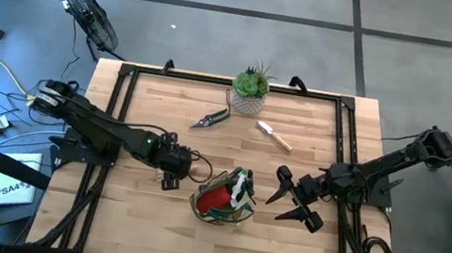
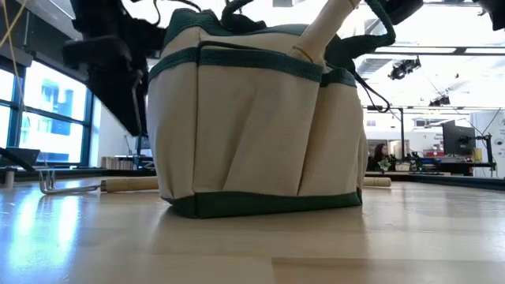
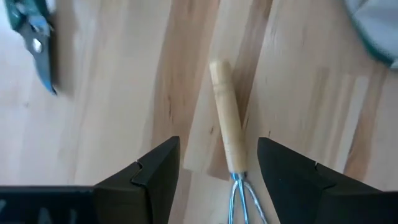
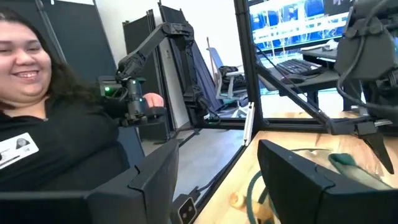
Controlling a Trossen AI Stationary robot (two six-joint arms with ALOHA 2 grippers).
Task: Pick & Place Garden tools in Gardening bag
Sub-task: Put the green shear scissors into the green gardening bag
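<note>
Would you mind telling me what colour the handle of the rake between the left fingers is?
Light, pale wood; the rake handle shows best in the left wrist view.

Spiky plant in white pot (image 1: pixel 249 91) at table's far edge; fan (image 1: pixel 88 13) on floor; person (image 4: pixel 56 124) nearby.

The bag (image 2: pixel 252 126) is tan with green trim, holding something red (image 1: pixel 216 198). The rake (image 3: pixel 227 140) has a pale wooden handle. The plant (image 1: pixel 251 83) is green in a white pot (image 1: pixel 248 104).
</note>
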